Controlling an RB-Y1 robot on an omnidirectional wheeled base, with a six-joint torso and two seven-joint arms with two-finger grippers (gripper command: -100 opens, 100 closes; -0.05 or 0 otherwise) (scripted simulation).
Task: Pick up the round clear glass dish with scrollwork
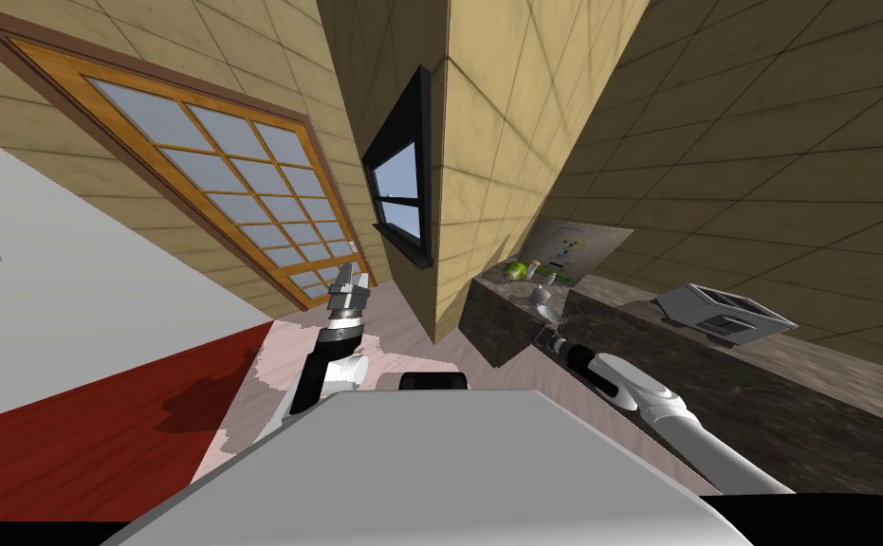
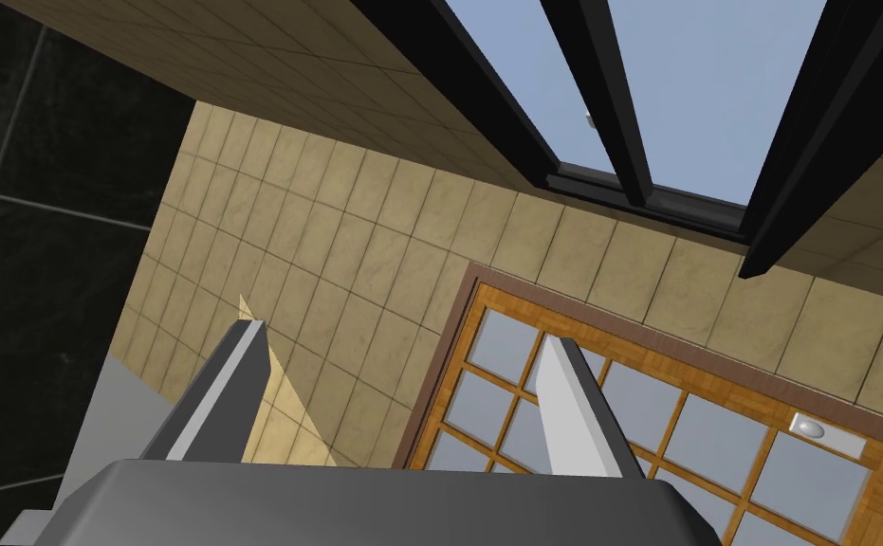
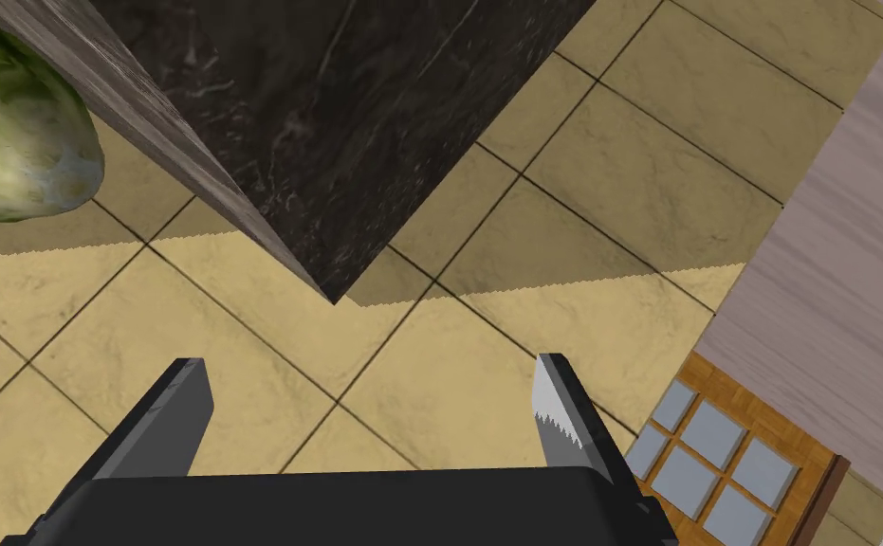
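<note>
Dark marbled counter (image 1: pixel 762 398) holds the small pale round dish (image 1: pixel 541 297), ungrasped; my right gripper (image 3: pixel 370 363) and left gripper (image 2: pixel 401 336) both gape empty.

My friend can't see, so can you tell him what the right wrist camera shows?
The right gripper hangs open, holding nothing, facing the corner of a dark marble counter against a tan tiled wall. A green lettuce peeks past the counter's edge, and a wood-framed door shows beside one finger.

left pincer (image 2: pixel 401 336): raised, spread apart | right pincer (image 3: pixel 370 362): outstretched, spread apart
</note>
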